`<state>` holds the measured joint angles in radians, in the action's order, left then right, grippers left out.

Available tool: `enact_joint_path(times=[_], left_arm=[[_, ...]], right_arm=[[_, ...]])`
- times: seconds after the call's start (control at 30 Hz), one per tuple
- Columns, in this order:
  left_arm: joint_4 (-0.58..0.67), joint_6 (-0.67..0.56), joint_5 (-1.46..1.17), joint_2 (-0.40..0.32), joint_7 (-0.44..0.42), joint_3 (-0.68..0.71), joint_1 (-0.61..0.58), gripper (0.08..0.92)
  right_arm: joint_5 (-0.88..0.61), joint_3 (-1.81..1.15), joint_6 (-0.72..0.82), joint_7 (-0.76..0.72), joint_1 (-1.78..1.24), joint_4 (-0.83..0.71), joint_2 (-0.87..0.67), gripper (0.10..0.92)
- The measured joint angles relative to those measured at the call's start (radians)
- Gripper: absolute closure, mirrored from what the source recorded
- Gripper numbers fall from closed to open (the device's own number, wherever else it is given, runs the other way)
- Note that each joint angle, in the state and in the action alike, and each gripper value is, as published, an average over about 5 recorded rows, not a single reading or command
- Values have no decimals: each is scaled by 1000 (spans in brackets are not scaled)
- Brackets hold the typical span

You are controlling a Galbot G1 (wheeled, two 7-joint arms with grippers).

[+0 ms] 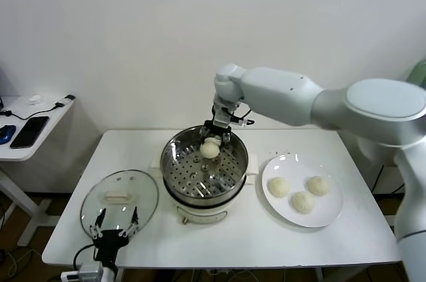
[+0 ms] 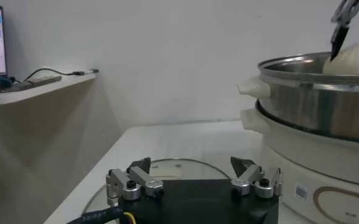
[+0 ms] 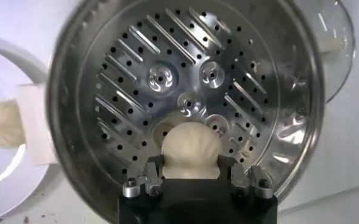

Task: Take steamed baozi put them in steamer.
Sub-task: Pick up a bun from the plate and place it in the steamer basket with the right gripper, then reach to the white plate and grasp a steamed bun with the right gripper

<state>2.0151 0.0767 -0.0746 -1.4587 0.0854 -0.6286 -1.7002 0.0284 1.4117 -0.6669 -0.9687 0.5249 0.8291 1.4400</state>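
Plain white wall (image 1: 133, 29); white table (image 1: 219, 242); side shelf (image 1: 30, 145) at left holds phone (image 1: 29, 132).

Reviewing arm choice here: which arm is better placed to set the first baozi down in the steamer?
Right. The right gripper already holds a baozi over the steamer tray. The left gripper hangs open over the glass lid, away from the plate with three more buns.

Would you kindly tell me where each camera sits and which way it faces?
Head view: high on the robot, looking down at the table; both arms show.
Left wrist view: low over the glass lid, facing the back wall, steamer at the right edge; open left gripper.
Right wrist view: above the steamer, looking down; right gripper holding a baozi.
All three share the steamer and that baozi.
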Motion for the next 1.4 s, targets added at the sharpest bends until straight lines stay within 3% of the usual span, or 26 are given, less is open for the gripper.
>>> enact_joint_path(times=[0.13, 0.33, 0.47, 0.8, 1.03, 1.4], left_arm=[[0, 0, -1, 0, 6, 0, 1, 177], [1, -2, -2, -3, 15, 0, -2, 177], [8, -4, 1, -8, 17, 3, -10, 177], [29, -10, 18, -17, 17, 18, -30, 177], [33, -11, 16, -15, 17, 16, -28, 177], [9, -12, 13, -9, 15, 22, -8, 177]], right_arm=[[23, -13, -18, 19, -30, -47, 16, 394], [24, -20, -32, 49, -45, -70, 19, 250], [-11, -11, -35, 45, -25, -48, 3, 207], [-305, 124, 8, -54, 182, 78, -114, 202], [-506, 303, 226, -60, 365, 241, -310, 203], [-669, 475, 662, 62, 408, 540, -604, 203]])
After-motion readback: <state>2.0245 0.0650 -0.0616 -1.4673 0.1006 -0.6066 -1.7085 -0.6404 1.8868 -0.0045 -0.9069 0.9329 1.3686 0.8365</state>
